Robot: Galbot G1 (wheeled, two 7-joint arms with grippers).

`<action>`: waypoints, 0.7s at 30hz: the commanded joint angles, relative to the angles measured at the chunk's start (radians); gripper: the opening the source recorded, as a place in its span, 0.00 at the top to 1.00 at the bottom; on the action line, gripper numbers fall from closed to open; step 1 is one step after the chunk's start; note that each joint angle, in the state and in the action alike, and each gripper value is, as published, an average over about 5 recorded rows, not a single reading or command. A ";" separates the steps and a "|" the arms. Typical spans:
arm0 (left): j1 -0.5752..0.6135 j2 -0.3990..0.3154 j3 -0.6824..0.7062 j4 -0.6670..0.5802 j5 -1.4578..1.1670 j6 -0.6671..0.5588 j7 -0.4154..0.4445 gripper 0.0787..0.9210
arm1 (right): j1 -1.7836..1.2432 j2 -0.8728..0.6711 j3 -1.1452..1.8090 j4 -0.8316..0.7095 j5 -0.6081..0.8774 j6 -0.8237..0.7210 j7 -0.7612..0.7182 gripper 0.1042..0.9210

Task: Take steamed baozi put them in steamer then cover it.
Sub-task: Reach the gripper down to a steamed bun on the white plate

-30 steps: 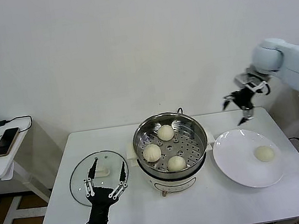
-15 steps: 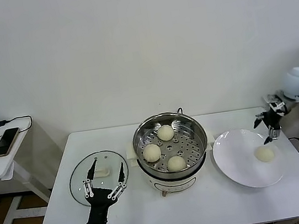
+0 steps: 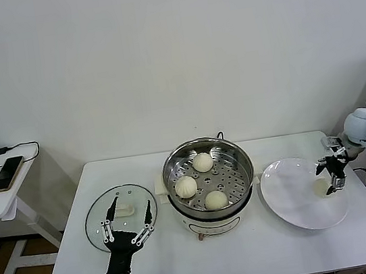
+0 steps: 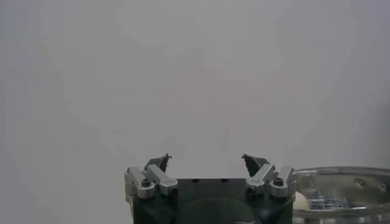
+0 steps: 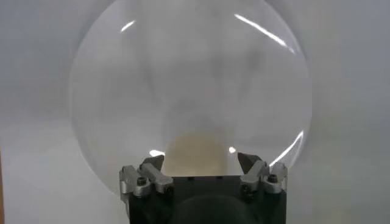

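three baozi (image 3: pixel 197 180) sit in the steamer (image 3: pixel 208 174); right gripper (image 3: pixel 331 174) fingers spread over the plate's (image 3: pixel 295 210) last baozi (image 5: pixel 190 155).

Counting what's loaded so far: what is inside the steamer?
Three steamed baozi sit on the perforated tray inside the steamer. Whatever lies below that tray is hidden.

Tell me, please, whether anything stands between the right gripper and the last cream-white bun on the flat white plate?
Nothing visible does. The right gripper hangs open just above the last cream-white bun on the flat white plate, with the bun showing between its fingertips in the right wrist view.
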 commanded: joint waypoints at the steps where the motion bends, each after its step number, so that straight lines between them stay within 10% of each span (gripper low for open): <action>1: 0.000 0.001 -0.003 0.003 -0.005 0.001 -0.001 0.12 | -0.050 0.017 0.021 -0.040 -0.013 0.000 0.038 0.12; 21: -0.017 0.007 0.006 0.002 -0.023 0.013 -0.004 0.12 | 0.256 -0.031 -0.144 0.155 0.066 -0.038 -0.090 0.35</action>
